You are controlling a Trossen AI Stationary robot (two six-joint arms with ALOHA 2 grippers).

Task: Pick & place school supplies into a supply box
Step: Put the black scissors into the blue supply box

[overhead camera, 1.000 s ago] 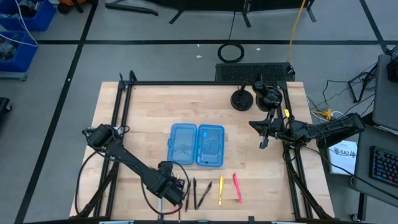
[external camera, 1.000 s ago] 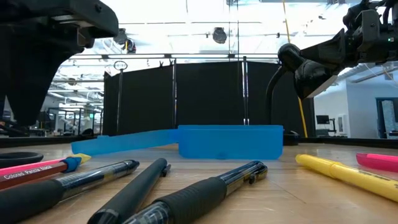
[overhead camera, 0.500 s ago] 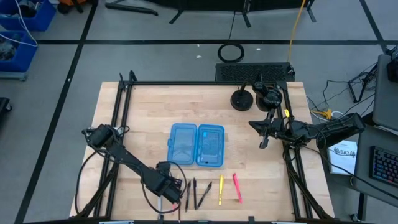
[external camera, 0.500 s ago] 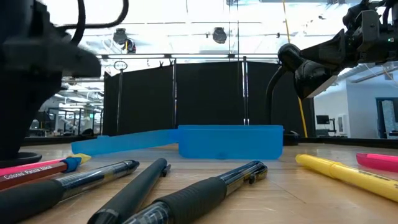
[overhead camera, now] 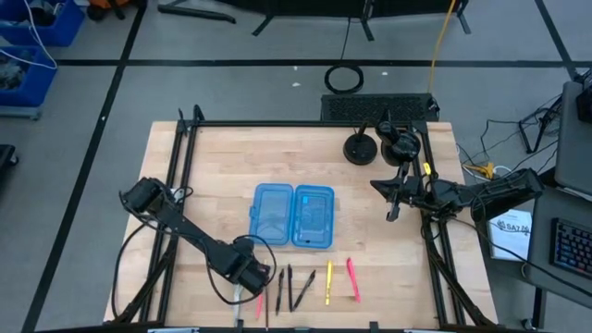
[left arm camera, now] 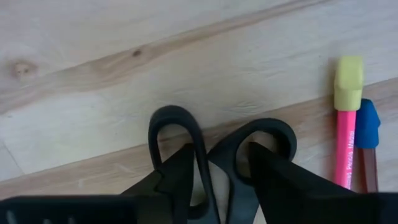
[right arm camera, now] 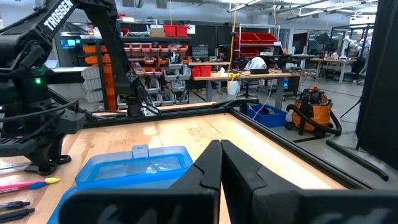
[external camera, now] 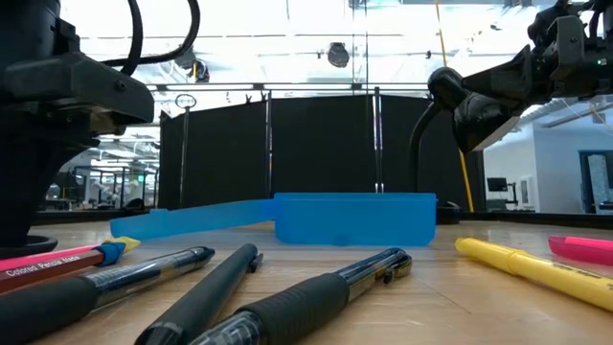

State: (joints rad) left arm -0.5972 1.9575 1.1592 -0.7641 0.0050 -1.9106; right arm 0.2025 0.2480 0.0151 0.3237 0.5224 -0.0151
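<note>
Left gripper point(left arm camera: 219, 163) low at the table's near edge, fingers straddling the scissors point(left arm camera: 214, 140) handle loops, not clamped; left wrist view shows them. Supply box point(overhead camera: 292, 216) open mid-table, pens point(overhead camera: 301, 287) in front. Right gripper point(overhead camera: 392, 202) clenched, empty, right of the box

Both arms were matte black, built of jointed segments. A black cable looped loosely beside the left arm point(overhead camera: 185, 236). In the right wrist view it bore white "TROSSEN" lettering and a small green light. The right gripper point(right arm camera: 221, 163) had dark, angular, wedge-shaped fingers.
</note>
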